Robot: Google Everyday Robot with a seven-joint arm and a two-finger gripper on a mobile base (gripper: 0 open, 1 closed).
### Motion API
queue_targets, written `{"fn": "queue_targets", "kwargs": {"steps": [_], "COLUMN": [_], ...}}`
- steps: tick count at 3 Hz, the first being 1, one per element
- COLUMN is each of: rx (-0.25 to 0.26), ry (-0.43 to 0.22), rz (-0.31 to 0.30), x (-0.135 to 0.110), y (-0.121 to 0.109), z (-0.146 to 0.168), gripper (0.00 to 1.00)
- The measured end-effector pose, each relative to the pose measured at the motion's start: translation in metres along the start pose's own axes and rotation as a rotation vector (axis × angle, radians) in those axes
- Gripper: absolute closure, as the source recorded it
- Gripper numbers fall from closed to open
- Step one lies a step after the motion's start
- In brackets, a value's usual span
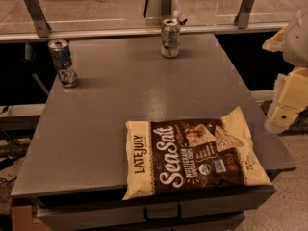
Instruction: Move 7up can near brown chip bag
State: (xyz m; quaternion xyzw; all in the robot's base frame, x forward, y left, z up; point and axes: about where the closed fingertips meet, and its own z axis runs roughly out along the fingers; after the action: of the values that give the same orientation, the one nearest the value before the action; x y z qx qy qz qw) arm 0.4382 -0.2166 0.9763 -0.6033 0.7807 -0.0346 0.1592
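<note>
The 7up can (170, 37), silver-white and slightly dented, stands upright at the far middle of the grey table (120, 109), close to its back edge. The brown chip bag (192, 155), dark brown with cream ends and "Sea Salt" script, lies flat at the front right, its lower edge hanging slightly over the table's front. The can and the bag are far apart. My gripper (288, 102) shows as cream-coloured parts at the right edge of the view, beyond the table's right side, well away from both the can and the bag. It holds nothing that I can see.
A silver can with blue and red markings (62, 63) stands upright at the table's far left edge. A glass rail with metal brackets (36, 14) runs behind the table. Drawers with a handle (161, 213) sit under the front edge.
</note>
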Motion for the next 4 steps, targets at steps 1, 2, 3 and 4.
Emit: {"fn": "queue_targets", "kwargs": {"steps": [1, 2, 3, 4], "rx": [0.000, 0.009, 0.022, 0.047], "ry": [0.000, -0.017, -0.116, -0.267], "rz": [0.000, -0.003, 0.016, 0.019], "x": [0.000, -0.001, -0.013, -0.049], "y": [0.000, -0.004, -0.033, -0.089], "z": [0.000, 0.000, 0.021, 0.056], "gripper": [0.00, 0.00, 0.00, 0.00]}}
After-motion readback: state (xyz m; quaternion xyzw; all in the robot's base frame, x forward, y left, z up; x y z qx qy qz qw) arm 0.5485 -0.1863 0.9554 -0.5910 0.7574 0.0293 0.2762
